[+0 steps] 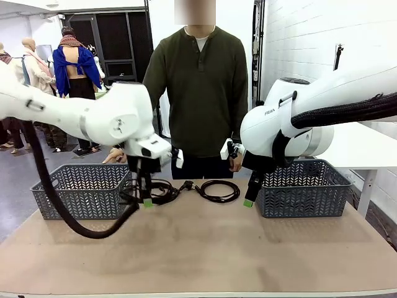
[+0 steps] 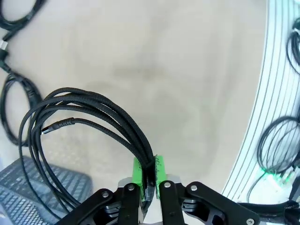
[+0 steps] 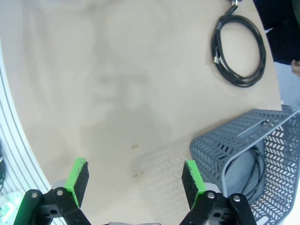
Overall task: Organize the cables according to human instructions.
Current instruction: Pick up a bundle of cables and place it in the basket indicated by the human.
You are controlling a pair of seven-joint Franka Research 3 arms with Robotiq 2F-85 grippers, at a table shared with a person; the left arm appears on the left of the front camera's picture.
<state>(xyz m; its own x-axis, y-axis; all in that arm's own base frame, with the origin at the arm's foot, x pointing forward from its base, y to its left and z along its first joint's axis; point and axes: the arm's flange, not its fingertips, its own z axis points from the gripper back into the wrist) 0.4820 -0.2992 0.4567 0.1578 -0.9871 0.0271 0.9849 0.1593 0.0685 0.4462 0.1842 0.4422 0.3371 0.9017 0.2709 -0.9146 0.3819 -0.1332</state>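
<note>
The left gripper (image 1: 147, 200) hangs low over the worktop (image 1: 198, 248) just beside the left basket (image 1: 74, 189). Its green pads (image 2: 136, 169) are pressed together on several strands of a braided black cable coil (image 2: 79, 110). In the left wrist view the loop fans out away from the fingers, with one small plug end (image 2: 60, 124) lying free inside it. Whether the loop touches the worktop cannot be told. A second cable coil (image 1: 218, 190) lies flat on the worktop towards the far edge, in front of the person (image 1: 197, 93), with a black plug (image 1: 186, 184) just left of it. In the right wrist view that coil sits well apart from the fingers. The right gripper (image 3: 136, 180) hovers over bare worktop with its pads wide apart and nothing between them, close to the near left corner of the right basket (image 1: 304, 189). Inside that basket a black cable loop (image 3: 258, 161) rests on the bottom.
</note>
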